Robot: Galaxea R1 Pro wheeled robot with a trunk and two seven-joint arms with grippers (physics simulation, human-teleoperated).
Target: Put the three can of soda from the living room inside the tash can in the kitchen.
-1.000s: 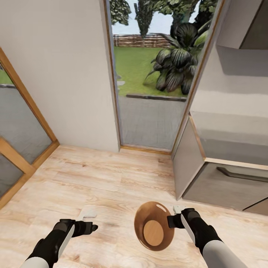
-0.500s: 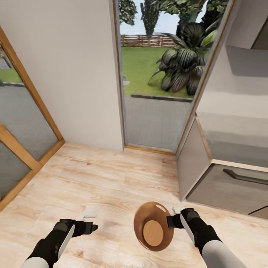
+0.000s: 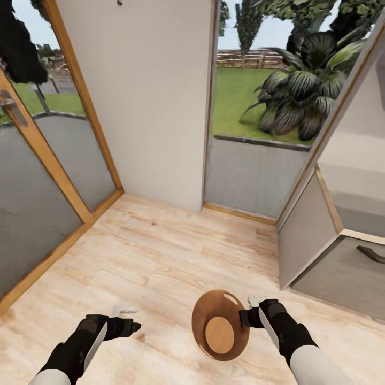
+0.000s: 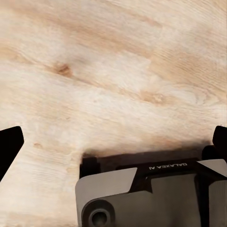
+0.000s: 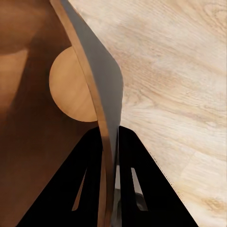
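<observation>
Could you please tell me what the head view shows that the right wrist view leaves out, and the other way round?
The head view takes in the left gripper, open and empty, the glass doors, the garden and the grey cabinet. The right wrist view shows, close up, the fingers pinching the rim. Both share the trash can, held by the right gripper, and the wood floor.

One copper-brown bin is in view, seen from above over the wooden floor. Two robot arms reach forward, each ending in one gripper: the left gripper and the right gripper. Two wood-framed glass doors show, plus one grey cabinet.
</observation>
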